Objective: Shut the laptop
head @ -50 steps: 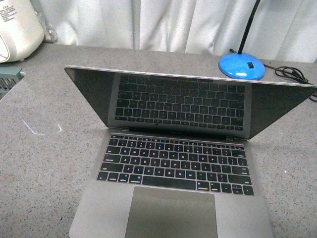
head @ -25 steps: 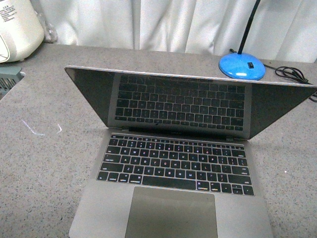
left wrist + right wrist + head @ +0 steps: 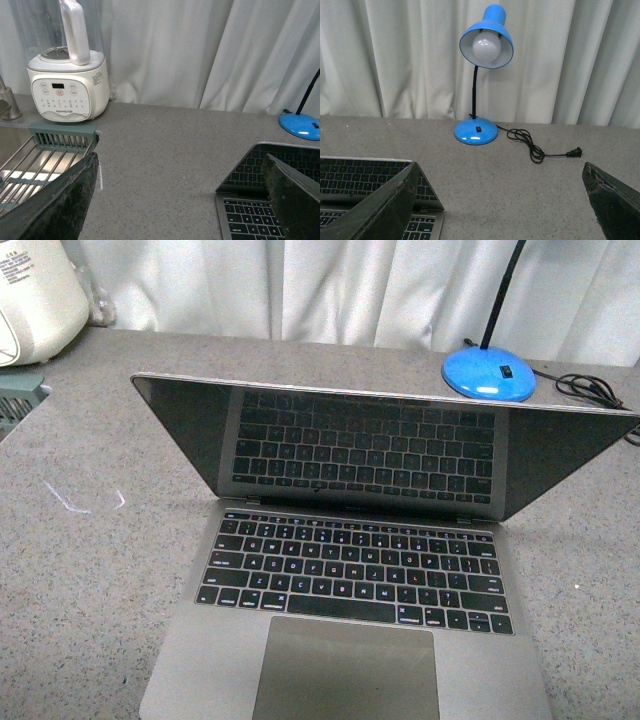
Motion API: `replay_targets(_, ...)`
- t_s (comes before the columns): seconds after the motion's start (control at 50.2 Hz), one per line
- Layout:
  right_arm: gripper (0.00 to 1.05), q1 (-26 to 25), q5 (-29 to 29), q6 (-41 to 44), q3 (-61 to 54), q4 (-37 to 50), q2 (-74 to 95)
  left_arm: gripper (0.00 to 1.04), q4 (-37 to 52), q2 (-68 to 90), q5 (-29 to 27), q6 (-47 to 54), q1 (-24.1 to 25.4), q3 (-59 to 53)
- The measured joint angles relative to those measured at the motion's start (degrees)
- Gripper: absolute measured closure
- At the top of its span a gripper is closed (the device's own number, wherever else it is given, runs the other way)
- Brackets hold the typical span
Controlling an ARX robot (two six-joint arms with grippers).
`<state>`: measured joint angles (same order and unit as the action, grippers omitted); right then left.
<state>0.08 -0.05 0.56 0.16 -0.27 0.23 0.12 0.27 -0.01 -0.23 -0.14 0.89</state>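
Observation:
The grey-silver laptop [image 3: 350,580] sits open on the speckled grey counter, its glossy black screen [image 3: 370,450] tilted forward over the black keys and mirroring them. Neither arm shows in the front view. My left gripper [image 3: 182,200] is open, hovering over bare counter beside the laptop's left corner [image 3: 250,200], with one dark finger [image 3: 295,200] in front of the keyboard. My right gripper [image 3: 500,205] is open too, over bare counter off the laptop's right corner [image 3: 380,190]. Nothing is held by either.
A blue desk lamp [image 3: 480,75] stands behind the laptop at the right, its base [image 3: 490,373] and black cord [image 3: 532,145] on the counter. A white kitchen appliance [image 3: 67,85] stands back left beside a sink with a wire rack [image 3: 45,160]. White curtains [image 3: 300,290] hang behind.

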Motion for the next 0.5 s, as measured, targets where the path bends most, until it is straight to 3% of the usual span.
replay_targets(0.08, 0.1, 0.0, 0.0, -0.02, 0.0, 0.0, 0.0, 0.08, 0.0, 0.0, 0.0, 0.07, 0.0, 0.0)
replay_targets(0.119, 0.16, 0.0, 0.0, -0.02, 0.0, 0.0, 0.0, 0.14, 0.0, 0.0, 0.0, 0.02, 0.0, 0.0)
replay_targets(0.498, 1.01, 0.0, 0.0, -0.02, 0.0, 0.0, 0.0, 0.99, 0.0, 0.0, 0.0, 0.04, 0.0, 0.0)
